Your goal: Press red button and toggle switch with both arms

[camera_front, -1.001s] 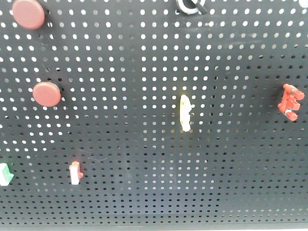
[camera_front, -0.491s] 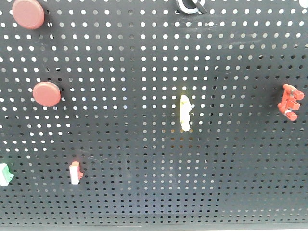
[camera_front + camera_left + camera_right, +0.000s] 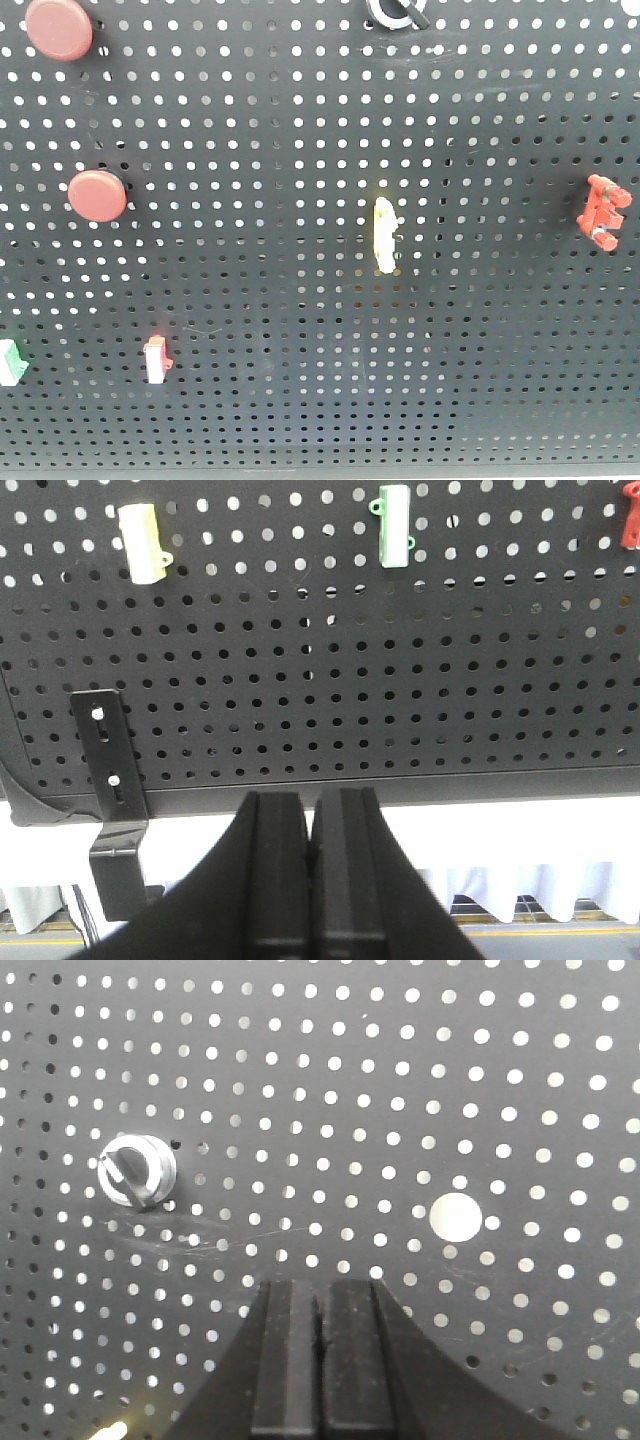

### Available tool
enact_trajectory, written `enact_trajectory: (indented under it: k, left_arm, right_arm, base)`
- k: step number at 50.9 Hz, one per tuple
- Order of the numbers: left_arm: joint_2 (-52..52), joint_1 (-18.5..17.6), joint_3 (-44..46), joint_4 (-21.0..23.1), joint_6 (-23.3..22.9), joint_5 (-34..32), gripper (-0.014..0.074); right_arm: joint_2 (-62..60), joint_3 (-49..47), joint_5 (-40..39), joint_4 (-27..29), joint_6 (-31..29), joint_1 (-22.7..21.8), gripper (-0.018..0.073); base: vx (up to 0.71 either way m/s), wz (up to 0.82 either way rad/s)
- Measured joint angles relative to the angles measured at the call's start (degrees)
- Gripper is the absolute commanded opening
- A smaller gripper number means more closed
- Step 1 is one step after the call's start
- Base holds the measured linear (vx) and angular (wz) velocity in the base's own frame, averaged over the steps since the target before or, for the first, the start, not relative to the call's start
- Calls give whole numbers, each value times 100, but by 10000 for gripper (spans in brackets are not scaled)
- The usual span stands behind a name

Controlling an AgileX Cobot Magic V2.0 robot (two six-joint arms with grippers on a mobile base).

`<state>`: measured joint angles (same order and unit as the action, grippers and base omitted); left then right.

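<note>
Black perforated pegboard (image 3: 300, 200) fills the front-facing view, its holes lit from behind. Two red mushroom discs sit on the left: one at 11 o'clock near the top edge (image 3: 58, 28), partly cropped, and the red button (image 3: 97, 195) at about 9 o'clock, lower and slightly to the right of the first. The toggle switch (image 3: 602, 212), an all-red notched lever, is mounted at 3 o'clock near the right edge, well apart from the button. A slim yellow oval lever (image 3: 384, 235) stands upright just right of centre. A small red-and-white rocker (image 3: 155, 359) lies at 7 o'clock, and a green-and-white part (image 3: 10, 362) is cut by the left edge at 8 o'clock. A silver knob with a black handle (image 3: 395, 12) shows at 12 o'clock. Neither arm appears in this view. Left wrist view: the left tool (image 3: 312, 830) is at 6 o'clock, its two black fingers pressed together with nothing between them, below the board's lower edge; a pale yellow block (image 3: 142, 542), a green block (image 3: 392, 525) and a black bracket (image 3: 112, 780) are visible. Right wrist view: the right tool (image 3: 320, 1310) is likewise closed and empty, facing the board below a silver knob (image 3: 137, 1171) at 9 o'clock and a larger round hole (image 3: 455, 1217).
</note>
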<state>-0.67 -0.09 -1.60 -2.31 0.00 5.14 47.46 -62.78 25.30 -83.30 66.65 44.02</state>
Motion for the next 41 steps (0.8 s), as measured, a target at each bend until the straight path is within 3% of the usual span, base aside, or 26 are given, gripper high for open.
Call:
enact_trajectory:
  k: [5,10,14,18,22,28,34,41]
  left_arm:
    - [0,0,0,0,0,0,1]
    - [0,0,0,0,0,6,1]
    - [0,0,0,0,0,21,1]
    - [0,0,0,0,0,29,1]
    - [0,0,0,0,0,36,1]
    - [0,0,0,0,0,36,1]
    - [0,0,0,0,0,36,1]
    - [0,0,0,0,0,36,1]
  right_arm:
    - [-5,0,17,134,-7,0,0]
    - [-75,0,233,931,-236,-6,0]
    - [-176,0,572,1781,-857,-86,0]
    - [-326,0,907,2703,-1863,-309,0]
    - [-518,0,1079,3567,-2900,-728,0]
    - [-868,69,1117,4747,-4329,-1707,0]
    - [-1403,666,715,5708,-5101,-2766,0]
    - [-2200,2029,-437,6888,-5771,-3951,0]
  base:
    - [0,0]
    - [0,0]
    - [0,0]
    - [0,0]
    - [0,0]
    - [0,0]
    - [0,0]
    - [0,0]
